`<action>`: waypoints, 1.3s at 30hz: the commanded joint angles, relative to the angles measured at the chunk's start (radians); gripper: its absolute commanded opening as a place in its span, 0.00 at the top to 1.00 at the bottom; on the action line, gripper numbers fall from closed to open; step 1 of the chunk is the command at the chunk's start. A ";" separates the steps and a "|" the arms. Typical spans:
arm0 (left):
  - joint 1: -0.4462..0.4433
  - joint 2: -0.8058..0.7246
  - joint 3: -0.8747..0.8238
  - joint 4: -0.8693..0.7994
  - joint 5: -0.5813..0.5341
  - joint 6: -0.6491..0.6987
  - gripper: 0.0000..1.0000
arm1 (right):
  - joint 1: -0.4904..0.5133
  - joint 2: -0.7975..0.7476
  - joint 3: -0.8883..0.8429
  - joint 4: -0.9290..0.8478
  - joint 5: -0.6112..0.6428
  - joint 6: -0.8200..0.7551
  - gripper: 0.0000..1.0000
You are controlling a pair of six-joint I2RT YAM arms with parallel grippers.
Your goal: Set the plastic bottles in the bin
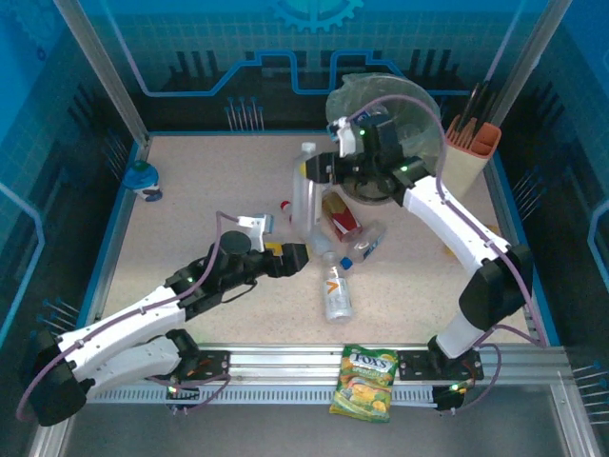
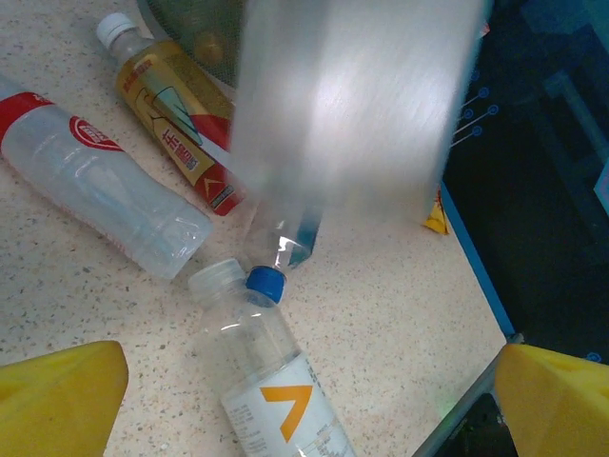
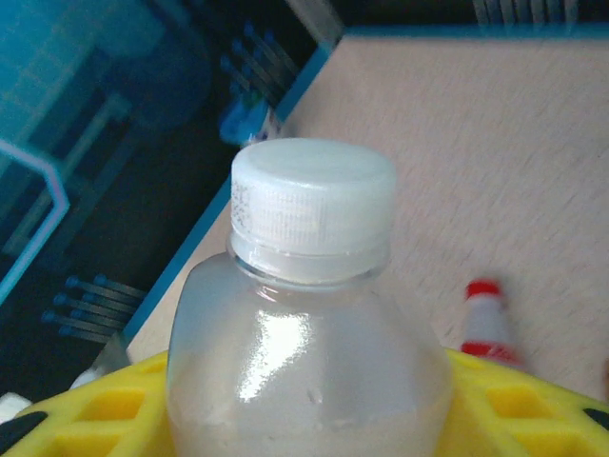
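**White-cap bottle up in the right claw, bin just behind**

The right wrist cam shows the white-capped bottle (image 3: 309, 324) pinched between yellow pads (image 3: 547, 386). From above, the right gripper (image 1: 322, 173) holds it just left of the bin (image 1: 423, 105). The left gripper (image 1: 297, 255) is spread wide over the orange-mark bottle (image 2: 271, 381), blue-cap bottle (image 2: 278, 249) and yellow-label bottle (image 2: 176, 124). A big clear blur covers the top of its wrist view. The FOX'S bag (image 1: 364, 381) sits on the near rail.

Bottles (image 1: 338, 290) lie clustered near the grey bin (image 1: 419, 109); a white-capped bottle (image 3: 309, 314) hangs above.
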State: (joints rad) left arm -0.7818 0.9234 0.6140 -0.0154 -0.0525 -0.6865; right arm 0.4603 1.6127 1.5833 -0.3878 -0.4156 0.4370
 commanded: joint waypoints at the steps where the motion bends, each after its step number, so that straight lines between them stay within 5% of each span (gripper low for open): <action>1: -0.014 0.005 -0.006 -0.050 -0.033 -0.048 0.01 | -0.058 -0.058 0.105 -0.045 0.074 -0.078 0.51; 12: -0.085 0.151 0.060 -0.118 -0.061 -0.085 0.01 | -0.256 -0.067 0.226 0.066 0.218 -0.143 0.56; 22: -0.135 0.200 0.077 -0.101 -0.070 -0.093 0.01 | -0.378 0.043 0.357 0.169 0.216 -0.060 0.56; 39: -0.139 0.097 0.022 -0.183 -0.129 -0.122 0.01 | -0.269 0.425 0.797 -0.272 0.409 -0.437 0.62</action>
State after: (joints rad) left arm -0.9131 1.0405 0.6498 -0.1665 -0.1535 -0.7887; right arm 0.1692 1.9903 2.3039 -0.5335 -0.0483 0.0845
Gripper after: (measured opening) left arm 0.992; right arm 0.530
